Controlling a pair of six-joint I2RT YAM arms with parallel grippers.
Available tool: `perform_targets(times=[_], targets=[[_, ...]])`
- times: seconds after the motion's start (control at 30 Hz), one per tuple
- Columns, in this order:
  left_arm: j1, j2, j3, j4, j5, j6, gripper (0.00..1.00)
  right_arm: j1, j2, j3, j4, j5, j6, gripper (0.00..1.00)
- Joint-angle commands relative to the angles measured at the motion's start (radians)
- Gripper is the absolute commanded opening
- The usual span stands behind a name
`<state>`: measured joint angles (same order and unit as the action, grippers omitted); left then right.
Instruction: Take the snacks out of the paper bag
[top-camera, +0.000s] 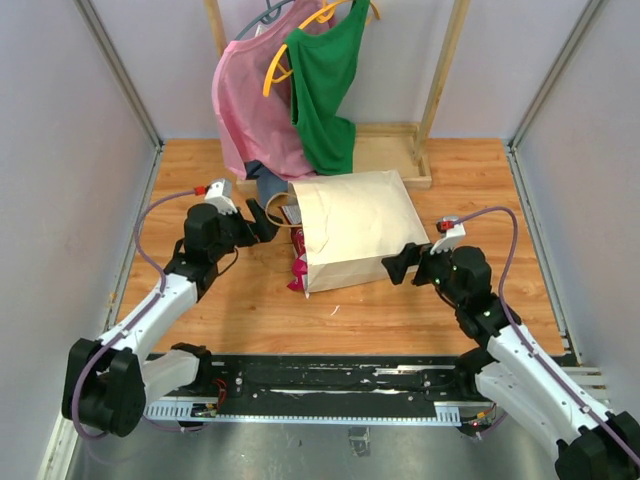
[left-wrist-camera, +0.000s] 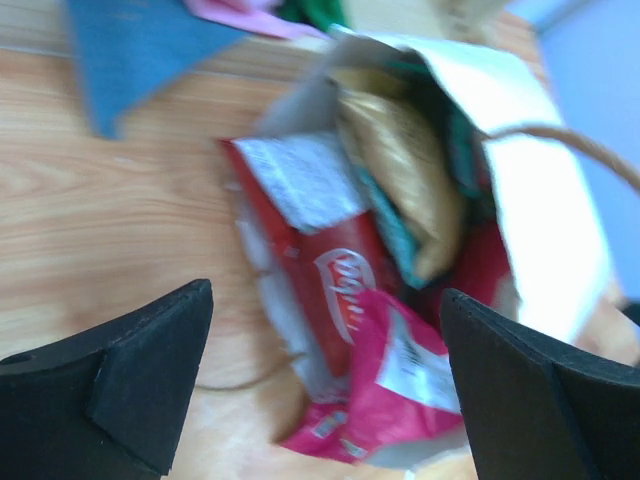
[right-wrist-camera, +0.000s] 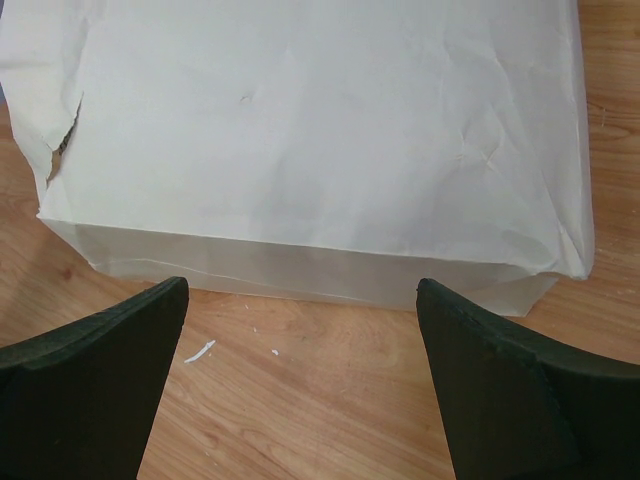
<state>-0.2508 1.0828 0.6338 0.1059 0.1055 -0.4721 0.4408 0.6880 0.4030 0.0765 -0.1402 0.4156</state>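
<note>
Both left tool (top-camera: 265, 222) and right tool (top-camera: 398, 266) gape.

The wooden table (top-camera: 400, 310) carried the paper bag (top-camera: 355, 228) on its side, red and pink packets (top-camera: 298, 272) spilling from its mouth onto the wood.

red packet (left-wrist-camera: 338, 268): white script logo, too blurred to read
pink packet (left-wrist-camera: 385, 395): white printed label, lettering illegible
legible text: none in any view
</note>
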Motion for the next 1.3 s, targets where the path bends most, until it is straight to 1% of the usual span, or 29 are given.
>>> perform_targets(times=[0.0, 0.13, 0.3, 0.4, 0.5, 0.57, 0.63, 0.67, 0.7, 0.77, 0.8, 0.83, 0.9, 0.93, 1.0, 1.07, 1.13, 1.27], targets=[[-0.025, -0.054, -0.077, 0.320, 0.401, -0.088, 1.00, 0.010, -0.041, 0.016, -0.020, 0.005, -0.014, 0.98], [-0.056, -0.015, -0.024, 0.196, 0.370, -0.036, 1.00, 0.011, -0.055, 0.008, -0.023, 0.012, -0.012, 0.99], [-0.110, 0.068, -0.037, 0.275, 0.347, -0.049, 1.00, 0.011, -0.016, -0.007, 0.025, 0.007, 0.015, 0.99], [-0.133, 0.134, -0.028, 0.340, 0.335, -0.072, 1.00, 0.010, -0.005, -0.012, 0.020, 0.068, 0.040, 0.98], [-0.137, 0.203, -0.005, 0.402, 0.348, -0.089, 1.00, 0.010, -0.028, -0.022, 0.022, 0.113, 0.035, 0.99], [-0.145, 0.234, 0.019, 0.427, 0.364, -0.088, 0.94, 0.009, -0.041, -0.014, -0.008, 0.165, 0.024, 0.99], [-0.157, 0.261, 0.049, 0.428, 0.367, -0.080, 0.92, 0.002, -0.052, -0.010, -0.040, 0.223, 0.016, 0.99], [-0.164, 0.275, 0.065, 0.422, 0.365, -0.074, 0.91, -0.010, -0.055, -0.012, -0.048, 0.237, 0.025, 1.00], [-0.170, 0.287, 0.079, 0.419, 0.364, -0.069, 0.88, -0.032, -0.055, -0.019, -0.049, 0.235, 0.040, 0.98], [-0.175, 0.305, 0.099, 0.417, 0.365, -0.066, 0.81, -0.104, -0.053, -0.032, -0.046, 0.197, 0.079, 0.92], [-0.177, 0.312, 0.106, 0.419, 0.367, -0.068, 0.75, -0.145, -0.051, -0.041, -0.042, 0.173, 0.099, 0.89], [-0.177, 0.319, 0.112, 0.419, 0.368, -0.069, 0.68, -0.192, -0.045, -0.049, -0.037, 0.145, 0.115, 0.85], [-0.177, 0.326, 0.121, 0.421, 0.366, -0.072, 0.50, -0.276, -0.031, -0.055, -0.016, 0.084, 0.141, 0.82], [-0.177, 0.330, 0.123, 0.425, 0.364, -0.074, 0.44, -0.309, -0.017, -0.053, -0.008, 0.056, 0.149, 0.79], [-0.177, 0.340, 0.128, 0.428, 0.360, -0.075, 0.43, -0.343, 0.025, -0.035, 0.002, 0.022, 0.157, 0.73], [-0.178, 0.356, 0.135, 0.428, 0.359, -0.077, 0.43, -0.346, 0.094, -0.002, 0.007, 0.011, 0.152, 0.67], [-0.177, 0.370, 0.138, 0.432, 0.362, -0.079, 0.43, -0.347, 0.152, 0.016, 0.019, 0.008, 0.148, 0.59], [-0.177, 0.376, 0.133, 0.440, 0.362, -0.079, 0.41, -0.351, 0.223, 0.032, 0.069, -0.019, 0.145, 0.47]])
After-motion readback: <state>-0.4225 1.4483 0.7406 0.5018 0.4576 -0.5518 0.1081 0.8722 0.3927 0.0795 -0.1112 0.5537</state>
